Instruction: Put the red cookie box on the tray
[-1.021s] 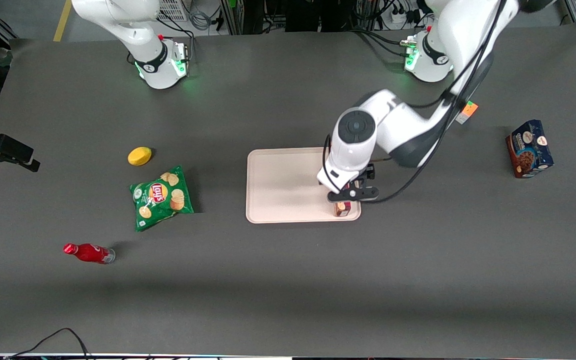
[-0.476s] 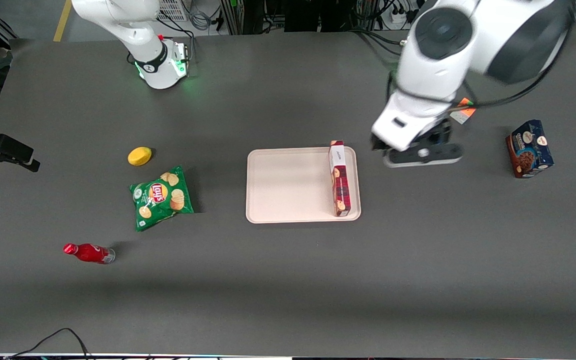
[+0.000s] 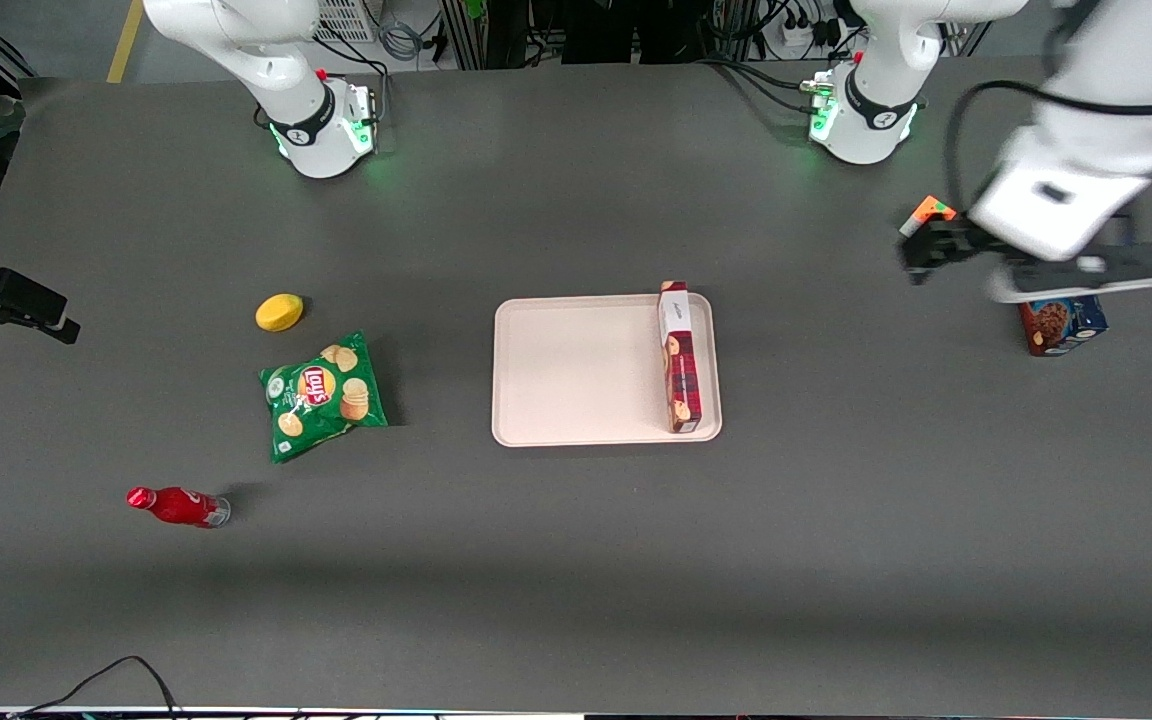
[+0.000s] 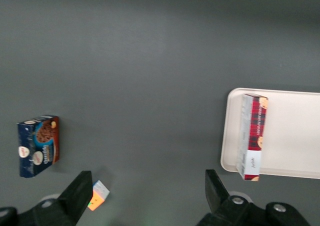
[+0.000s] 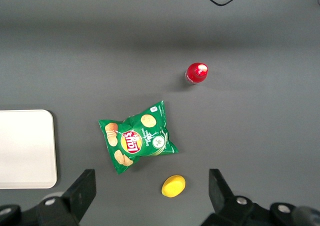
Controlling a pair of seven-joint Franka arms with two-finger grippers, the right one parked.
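Note:
The red cookie box [image 3: 681,355] lies flat on the pale pink-beige tray [image 3: 576,370], along the tray's short edge toward the working arm's end, with its white label at the end farther from the front camera. Nothing touches it. My gripper [image 3: 1036,268] hangs high over the table well away from the tray, toward the working arm's end, above the blue cookie box. In the left wrist view the gripper [image 4: 147,193] is open, with only bare table and a small cube between its fingers [image 4: 80,191]. That view also holds the red cookie box [image 4: 252,136] on the tray [image 4: 295,131].
A blue-and-brown cookie box [image 3: 1064,325] and a small colourful cube [image 3: 926,212] sit under and beside my gripper. Toward the parked arm's end lie a green chips bag [image 3: 324,393], a yellow lemon [image 3: 279,312] and a red bottle [image 3: 176,506].
One second ago my gripper was down on the red cookie box over the tray. It has since risen and swung away toward the working arm's end. The box stays on the tray.

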